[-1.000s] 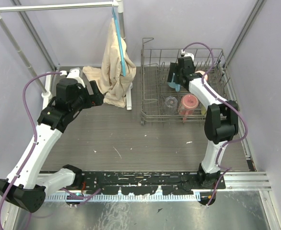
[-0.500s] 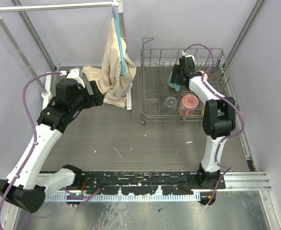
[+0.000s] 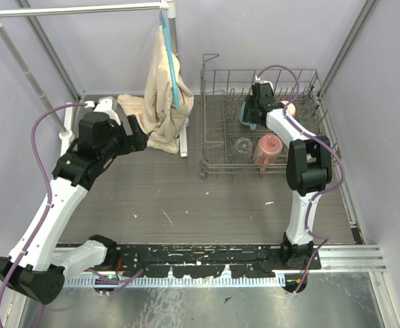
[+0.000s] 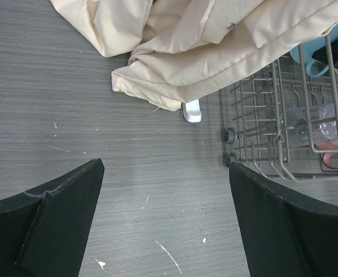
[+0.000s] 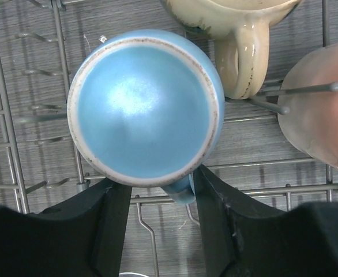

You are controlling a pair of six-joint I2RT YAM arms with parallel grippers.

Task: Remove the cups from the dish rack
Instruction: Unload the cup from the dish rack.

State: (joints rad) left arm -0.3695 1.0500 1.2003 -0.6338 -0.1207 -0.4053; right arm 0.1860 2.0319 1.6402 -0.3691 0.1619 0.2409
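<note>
The dish rack [image 3: 213, 164] is a grey wire basket at the back right; it also shows in the left wrist view [image 4: 255, 138]. My right gripper [image 3: 253, 113] reaches into it, and its jaws [image 5: 160, 231] close on the handle side of an upside-down light blue mug [image 5: 146, 107]. A cream mug [image 5: 238, 23] and a pink mug [image 5: 319, 109] sit beside it. A clear glass [image 3: 243, 146] and a salmon pink mug [image 3: 269, 149] lie near the rack's front. My left gripper [image 3: 140, 140] is open and empty over the table [image 4: 166, 231].
A beige cloth [image 3: 162, 102] hangs from a white rail and bunches on the table left of the rack, close to my left gripper. The rail's white foot [image 4: 191, 111] stands by the rack's front-left corner. Purple walls enclose the table.
My right gripper has shifted slightly to the left, while the light blue mug has stayed about where it was. The left arm has not moved.
</note>
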